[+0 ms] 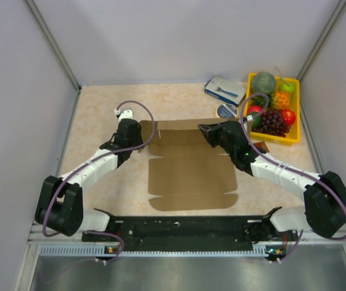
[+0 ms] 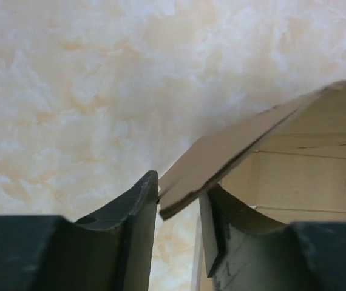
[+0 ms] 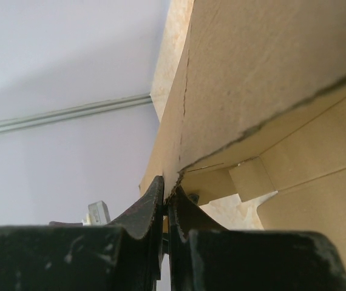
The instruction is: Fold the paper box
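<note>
1. Item: the paper box (image 1: 191, 176), one plain brown blank. It lay at the middle of the counter (image 1: 100, 109), between your two arms, with its middle and near panels flat.
2. Far strip: it was lifted off the counter along its crease. In both wrist views it stood tilted, leaning over the panels beneath rather than upright.
3. Your left tool (image 2: 179, 203): it was at the far left corner of the blank with its fingers spread. The edge of the raised strip sat in the gap, close to one finger, and no pinch showed.
4. Your right tool (image 3: 167, 194): it was just right of the middle of the far strip, with its fingers pressed together on the edge of the raised cardboard.
5. Done, as you could judge it: one far fold begun, and gripped on the right side only.
6. Left to do: the side flaps and the near tabs lay flat, no wall stood square, and nothing was tucked in. You were early in the task.
7. Bystanders: a yellow fruit tray (image 1: 279, 140) and a small blue-and-white carton (image 1: 224, 90) sat at the far right, apart from the blank.
</note>
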{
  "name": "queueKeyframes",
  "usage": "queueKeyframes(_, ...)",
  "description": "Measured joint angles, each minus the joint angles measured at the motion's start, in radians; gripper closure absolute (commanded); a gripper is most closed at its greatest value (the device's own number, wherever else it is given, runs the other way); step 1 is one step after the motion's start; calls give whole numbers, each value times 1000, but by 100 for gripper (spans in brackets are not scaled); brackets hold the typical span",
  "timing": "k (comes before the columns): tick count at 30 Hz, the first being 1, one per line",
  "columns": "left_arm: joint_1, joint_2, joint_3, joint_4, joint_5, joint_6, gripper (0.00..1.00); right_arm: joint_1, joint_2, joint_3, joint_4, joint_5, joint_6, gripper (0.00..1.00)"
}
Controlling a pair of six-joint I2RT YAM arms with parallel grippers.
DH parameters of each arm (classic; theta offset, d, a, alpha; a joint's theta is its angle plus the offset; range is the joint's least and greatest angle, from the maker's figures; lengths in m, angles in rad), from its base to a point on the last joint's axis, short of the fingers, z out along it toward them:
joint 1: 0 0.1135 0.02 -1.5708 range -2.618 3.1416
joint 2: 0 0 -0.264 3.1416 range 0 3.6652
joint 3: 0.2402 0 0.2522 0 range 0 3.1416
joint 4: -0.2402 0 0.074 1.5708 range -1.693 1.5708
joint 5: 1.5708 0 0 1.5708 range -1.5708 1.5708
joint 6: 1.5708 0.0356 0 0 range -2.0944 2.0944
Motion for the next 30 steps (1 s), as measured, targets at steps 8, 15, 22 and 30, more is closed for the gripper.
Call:
queueKeyframes(8,2,19,59,-11,209,-53,100,-5,0,3,-1,3,0,100)
queueKeyframes(15,3,-10,34,-11,296,-125,100,-11,0,6,0,12,0,100)
queueKeyframes(22,3,-64,1,-24,348,-137,100,-13,0,6,0,14,-1,100)
queueKeyframes(30,3,-125,-51,-14,397,-194,100,-14,-34,-24,3,6,-22,100)
